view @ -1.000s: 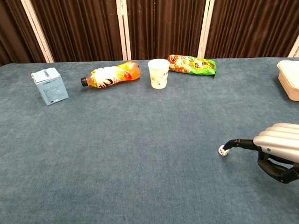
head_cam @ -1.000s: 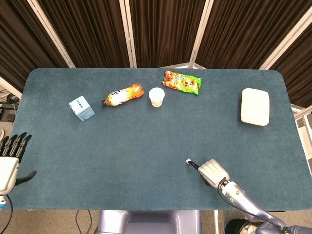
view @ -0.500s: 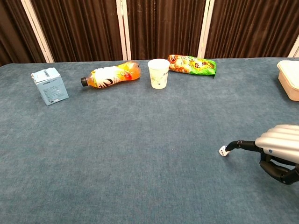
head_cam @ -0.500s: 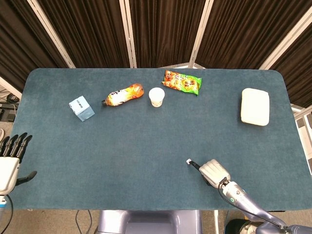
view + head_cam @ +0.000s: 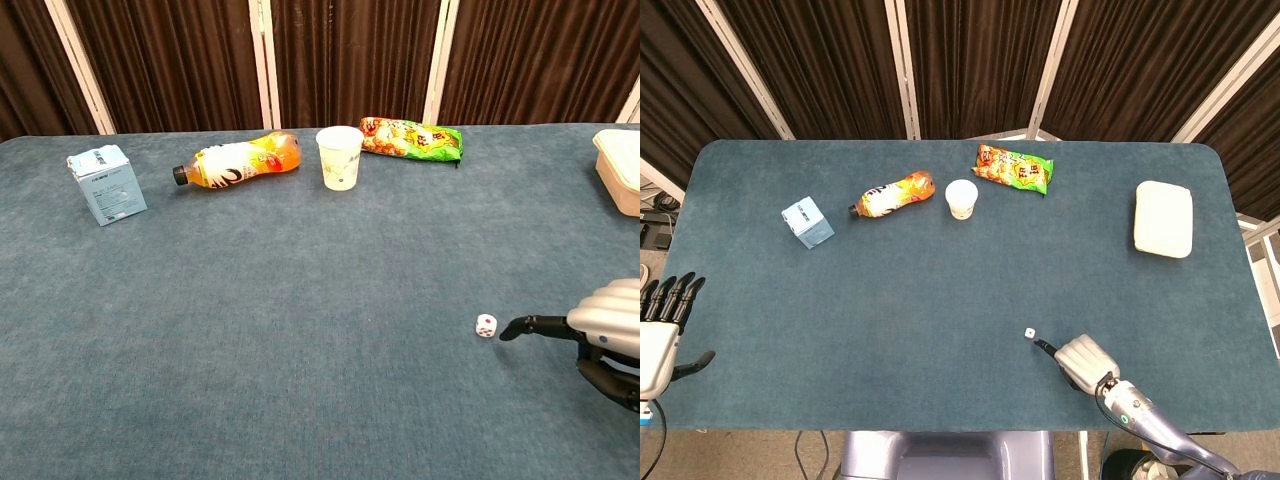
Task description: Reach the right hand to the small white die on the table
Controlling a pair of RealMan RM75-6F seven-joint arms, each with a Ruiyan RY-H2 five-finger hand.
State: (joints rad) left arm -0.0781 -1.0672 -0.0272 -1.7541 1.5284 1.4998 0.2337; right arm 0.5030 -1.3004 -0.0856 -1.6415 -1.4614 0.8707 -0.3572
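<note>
Teal table, one die

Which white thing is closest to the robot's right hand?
The tiny die, just beyond the right hand. The cup and the white box sit farther off.

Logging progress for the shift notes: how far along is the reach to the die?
Done: the right hand is low over the table, one extended finger pointing at the die. Now: drawing back, since a narrow gap shows in both views. Left: nothing, contact was made. The left hand waits at the table edge.
</note>
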